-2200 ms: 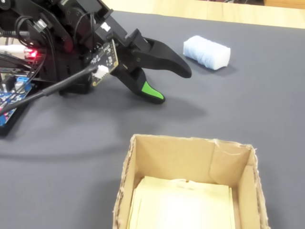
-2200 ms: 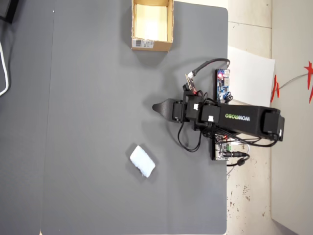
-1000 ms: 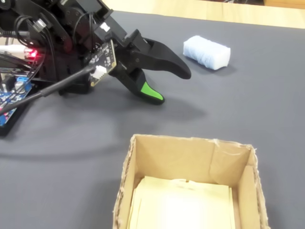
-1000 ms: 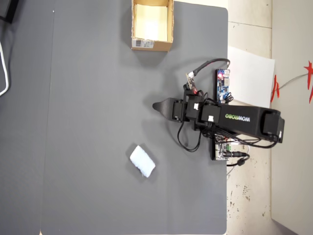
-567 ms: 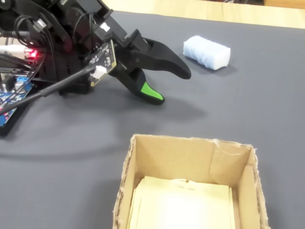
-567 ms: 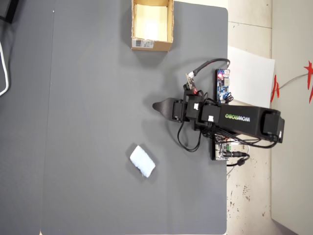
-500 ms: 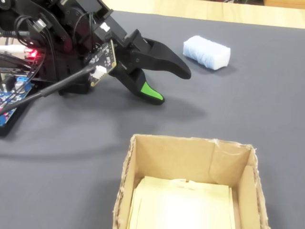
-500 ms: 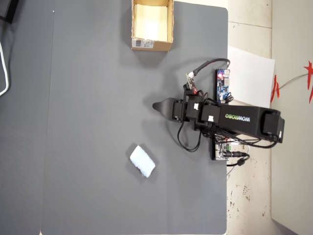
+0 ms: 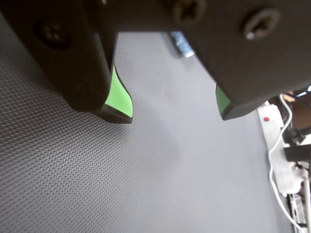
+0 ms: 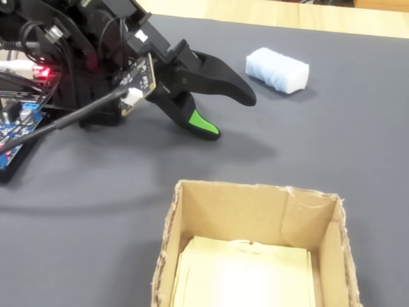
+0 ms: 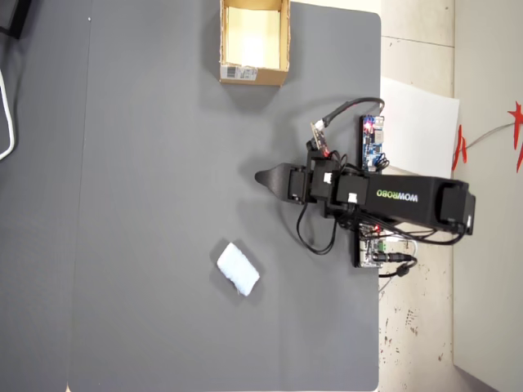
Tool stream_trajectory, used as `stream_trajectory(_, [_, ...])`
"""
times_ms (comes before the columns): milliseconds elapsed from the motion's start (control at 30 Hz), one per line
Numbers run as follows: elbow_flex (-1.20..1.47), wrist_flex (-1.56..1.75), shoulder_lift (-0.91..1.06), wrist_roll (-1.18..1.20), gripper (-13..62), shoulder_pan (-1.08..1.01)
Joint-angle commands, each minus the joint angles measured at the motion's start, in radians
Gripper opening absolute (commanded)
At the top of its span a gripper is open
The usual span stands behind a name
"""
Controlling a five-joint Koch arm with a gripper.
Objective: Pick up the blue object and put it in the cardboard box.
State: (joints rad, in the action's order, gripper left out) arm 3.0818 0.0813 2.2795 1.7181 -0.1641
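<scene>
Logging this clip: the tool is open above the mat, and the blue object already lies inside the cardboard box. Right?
Not quite. The tool is open, but the blue object lies on the mat, far from the cardboard box, as the overhead view shows.

A dark grey textured mat is covering most of the tabletop, its woven grain showing plainly in the wrist view. Pale wood is showing beyond the mat's far edge in the fixed view. To the right of the mat in the overhead view, a white sheet of paper is lying on the light floor, with red markings running along the frame's right edge. A white power strip with a small red light is lying beside the mat in the wrist view, a white cable trailing from it.
</scene>
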Motion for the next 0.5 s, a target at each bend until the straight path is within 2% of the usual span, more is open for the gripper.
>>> stream_trajectory(0, [0.037,0.061,0.089,0.002,34.0,0.06])
stream_trajectory(467, [0.011,0.186,0.087,0.04,33.7,0.422])
